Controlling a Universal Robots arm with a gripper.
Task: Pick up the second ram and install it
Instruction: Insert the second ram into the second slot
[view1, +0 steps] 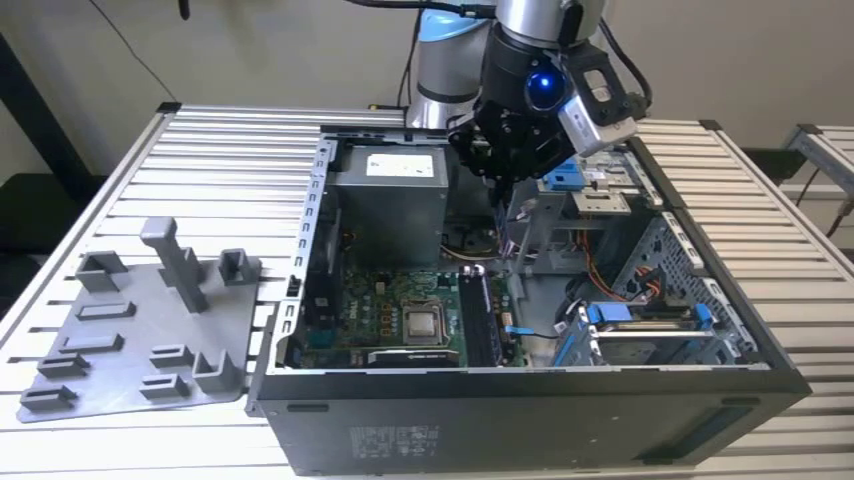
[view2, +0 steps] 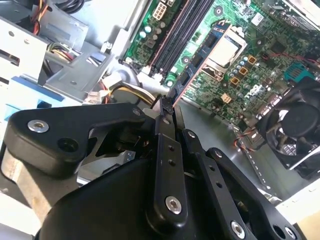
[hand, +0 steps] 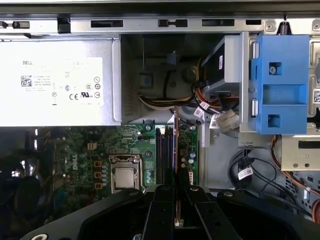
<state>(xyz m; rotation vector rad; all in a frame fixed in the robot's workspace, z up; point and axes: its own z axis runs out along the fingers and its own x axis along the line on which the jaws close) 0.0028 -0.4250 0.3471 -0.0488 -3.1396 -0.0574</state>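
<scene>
- The gripper (hand: 175, 192) is clenched on the second ram (hand: 175, 145), pinching its flat faces near the middle.
- The stick hangs edge-on inside the open case, in line with the black memory slots (hand: 162, 150) on the green motherboard (hand: 100, 150).
- It looks light, thin and rigid, with fragile chips and contacts, so it is best held by its faces.
- Nearby are a matte grey metal power supply (hand: 55, 82) and a blue plastic bracket (hand: 280, 85).

A slatted metal table (view1: 227, 160) stands before a plain pale wall (view1: 267, 50).
</scene>
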